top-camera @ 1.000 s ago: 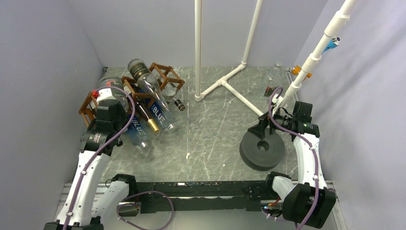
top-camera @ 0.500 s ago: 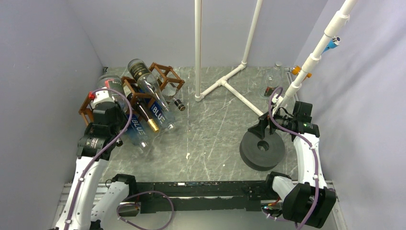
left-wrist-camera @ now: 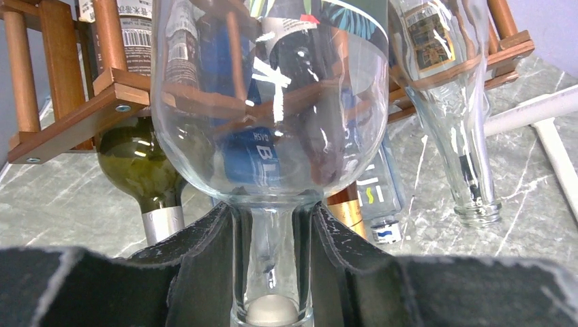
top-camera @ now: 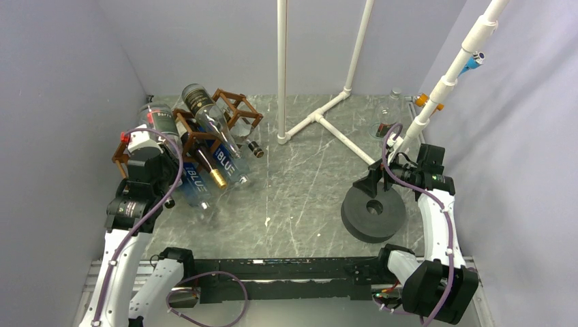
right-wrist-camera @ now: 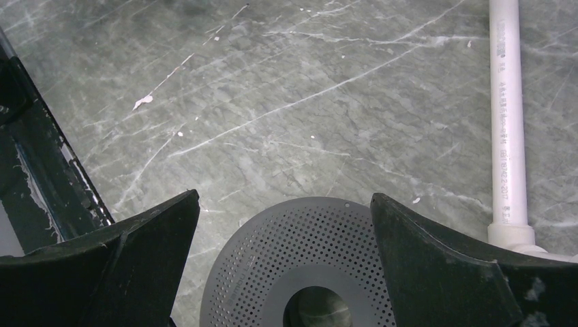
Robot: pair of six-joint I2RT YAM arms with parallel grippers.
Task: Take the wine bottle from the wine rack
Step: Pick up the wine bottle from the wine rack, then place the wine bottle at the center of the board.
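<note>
Wine bottle (left-wrist-camera: pixel 269 129): clear glass, above the lower bottles of the rack (left-wrist-camera: pixel 75 116). It's tilted, base up and away, neck sloping down twd me. L gripper (left-wrist-camera: pixel 272 228) is clamped on that neck just under the shoulder, with pads (left-wrist-camera: pixel 204 266) tight to the glass on both sides. On the top cam the bottle's dark-labelled base (top-camera: pixel 158 117) shows above the L wrist. The fingers are hidden under the arm there.

Other bottles share the rack. There's a green one w/ a silver cap (left-wrist-camera: pixel 143 170) just left of mine, blue-label ones (top-camera: pixel 225 160) beside it, and a clear one (left-wrist-camera: pixel 453 122) on the right w/ its mouth above the table (top-camera: pixel 300 177).

R gripper (right-wrist-camera: pixel 284 197) is spread wide w/ nothing between the fingers, hanging over a perforated disc (right-wrist-camera: pixel 300 259). The disc sits on the right side of the table, well apart from the rack, w/ a white pipe (right-wrist-camera: pixel 508 116) just beside it.
</note>
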